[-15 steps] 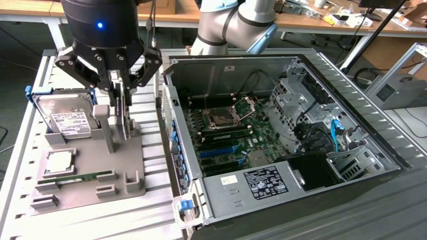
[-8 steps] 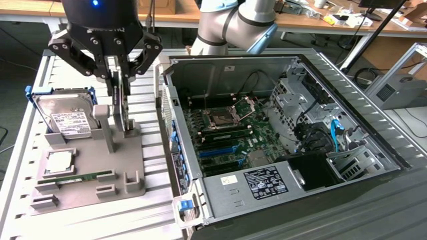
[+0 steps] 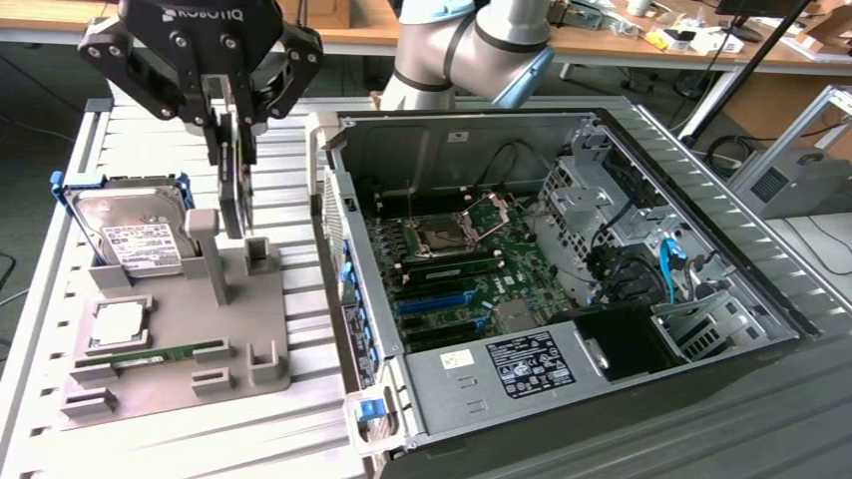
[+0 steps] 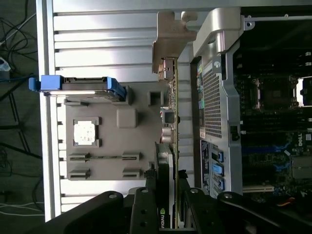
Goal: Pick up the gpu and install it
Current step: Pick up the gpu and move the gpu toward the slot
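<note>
The gpu (image 3: 235, 195) is a thin dark card hanging on edge between my fingers, just above the upright posts of the grey holder tray (image 3: 174, 384). My gripper (image 3: 237, 135) is shut on the card's upper edge. In the wrist view the gpu (image 4: 169, 112) runs edge-on away from my gripper (image 4: 170, 183), with its silver bracket (image 4: 170, 36) at the far end. The open computer case (image 3: 533, 249) lies at the exterior view's right of the card, its blue expansion slots (image 3: 433, 302) exposed on the motherboard.
On the holder tray rest a silver hard drive (image 3: 134, 235) with a white label, a processor chip (image 3: 120, 321) and a green memory stick (image 3: 167, 352). The case's metal wall (image 3: 333, 180) stands close beside the card. A slatted aluminium table (image 3: 306, 329) carries everything.
</note>
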`<state>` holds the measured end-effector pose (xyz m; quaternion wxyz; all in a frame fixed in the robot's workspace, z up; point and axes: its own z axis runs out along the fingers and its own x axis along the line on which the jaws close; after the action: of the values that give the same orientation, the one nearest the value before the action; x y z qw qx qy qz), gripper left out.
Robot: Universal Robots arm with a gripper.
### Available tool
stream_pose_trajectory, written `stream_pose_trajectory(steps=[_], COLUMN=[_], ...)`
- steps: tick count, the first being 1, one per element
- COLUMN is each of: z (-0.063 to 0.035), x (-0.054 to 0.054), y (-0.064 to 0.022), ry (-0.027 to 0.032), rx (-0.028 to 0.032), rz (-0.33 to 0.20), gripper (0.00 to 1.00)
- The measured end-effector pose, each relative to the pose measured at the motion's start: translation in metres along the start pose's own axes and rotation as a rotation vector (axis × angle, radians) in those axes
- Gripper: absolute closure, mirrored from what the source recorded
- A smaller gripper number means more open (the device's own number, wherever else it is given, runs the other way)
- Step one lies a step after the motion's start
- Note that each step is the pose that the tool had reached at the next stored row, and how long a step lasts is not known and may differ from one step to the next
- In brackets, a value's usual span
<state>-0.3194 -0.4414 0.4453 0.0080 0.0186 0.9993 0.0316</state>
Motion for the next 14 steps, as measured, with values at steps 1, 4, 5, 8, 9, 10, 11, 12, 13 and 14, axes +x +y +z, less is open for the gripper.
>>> stream_pose_trajectory(steps=[1, 4, 5, 8, 9, 10, 11, 12, 13, 14], z=[-0.0024, -0.0112, -0.0135, -0.0221, -0.025, -0.0286, -0.0328, -0.0363, -0.0407, -0.0437], x=[0.0, 0.0, 0.0, 0.0, 0.0, 0.0, -0.001, -0.001, -0.001, -0.001], y=[0.0002, 0.0007, 0.0008, 0.0014, 0.0016, 0.0018, 0.0021, 0.0024, 0.0026, 0.0028], ry=[0.0, 0.0001, 0.0001, 0.0003, 0.0002, 0.0001, 0.0004, 0.0005, 0.0004, 0.0004], rx=[-0.001, -0.0033, -0.0038, -0.0057, -0.0065, -0.0074, -0.0081, -0.0088, -0.0099, -0.0106], rz=[0.0, 0.0, 0.0, 0.0, 0.0, 0.0, 0.0, 0.0, 0.0, 0.0], gripper=[0.73, 0.73, 0.73, 0.73, 0.73, 0.73, 0.73, 0.73, 0.73, 0.73])
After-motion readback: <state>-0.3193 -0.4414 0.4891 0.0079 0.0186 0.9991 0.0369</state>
